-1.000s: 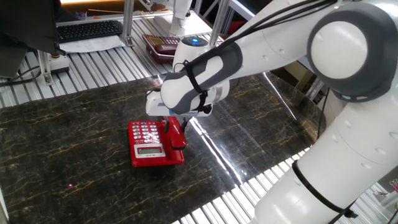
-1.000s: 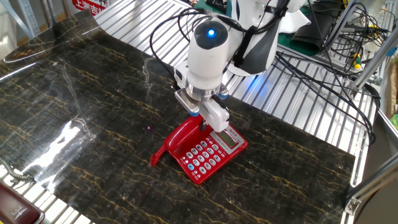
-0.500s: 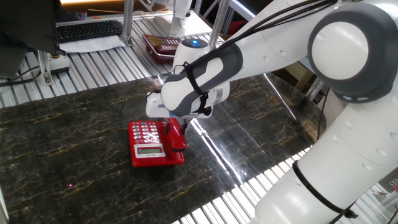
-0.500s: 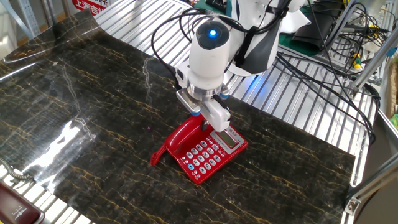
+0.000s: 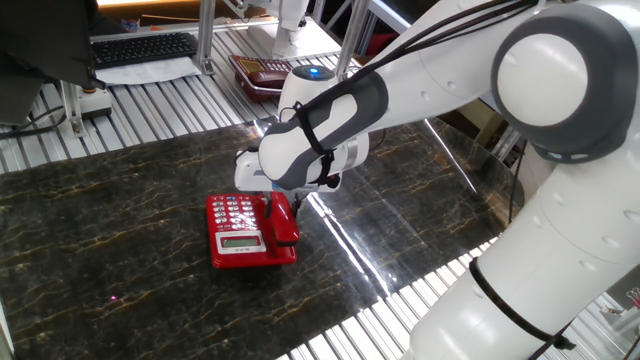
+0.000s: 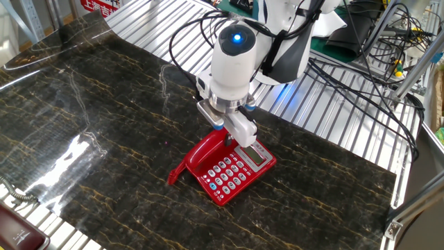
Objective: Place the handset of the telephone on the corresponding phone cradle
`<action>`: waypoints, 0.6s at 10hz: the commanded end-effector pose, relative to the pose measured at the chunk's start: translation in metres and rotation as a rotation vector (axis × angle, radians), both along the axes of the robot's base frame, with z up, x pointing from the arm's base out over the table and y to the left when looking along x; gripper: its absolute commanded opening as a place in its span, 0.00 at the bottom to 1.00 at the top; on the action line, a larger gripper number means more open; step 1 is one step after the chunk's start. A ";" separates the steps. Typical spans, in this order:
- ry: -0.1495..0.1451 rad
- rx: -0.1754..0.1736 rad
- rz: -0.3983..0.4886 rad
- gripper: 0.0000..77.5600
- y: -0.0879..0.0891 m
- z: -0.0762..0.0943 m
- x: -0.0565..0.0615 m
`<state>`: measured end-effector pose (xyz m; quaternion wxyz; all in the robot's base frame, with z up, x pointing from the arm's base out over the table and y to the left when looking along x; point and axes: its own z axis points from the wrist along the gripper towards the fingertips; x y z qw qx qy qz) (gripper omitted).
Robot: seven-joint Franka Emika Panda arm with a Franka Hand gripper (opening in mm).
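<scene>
A: One fixed view first. We see the telephone (image 5: 240, 232) standing on the dark marbled table (image 5: 120, 240), keypad facing up and the small display toward the camera. The handset (image 5: 283, 219) lies along the phone's right edge, over the phone cradle, which it covers, so we cannot point to the channel itself.

B: And the gripper (image 5: 279, 196)?

A: We find it directly above the handset, at the handset's far half. The white arm body hides most of the fingers. We cannot tell from this side whether the pincer is clamped on the handset or parted around it.

B: Anything else in this view?

A: A darker maroon phone (image 5: 258, 74) sits on the slatted bench behind the arm, and a keyboard (image 5: 145, 47) lies well apart at the rear left.

B: Now the other fixed view.

A: We see the telephone (image 6: 232, 171) from the opposite side, set diagonally. The handset (image 6: 202, 154) lies along its left edge, lengthwise on the base, and its near end dips off it onto the table (image 6: 83, 139). The gripper (image 6: 232, 134) stands upright over the handset's far end, beside the display. One finger (image 6: 239, 128) shows in front; the other is hidden, so again we cannot tell the jaw state.
</scene>
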<state>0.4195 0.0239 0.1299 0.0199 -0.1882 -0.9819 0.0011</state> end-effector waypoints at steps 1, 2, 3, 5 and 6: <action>-0.005 0.001 -0.002 0.01 0.001 -0.001 0.002; -0.005 0.001 -0.003 0.01 0.001 -0.001 0.001; -0.004 0.001 -0.002 0.01 0.001 -0.001 0.001; -0.003 0.001 -0.001 0.01 0.001 -0.001 -0.003; -0.003 0.002 -0.001 0.01 0.001 -0.001 -0.004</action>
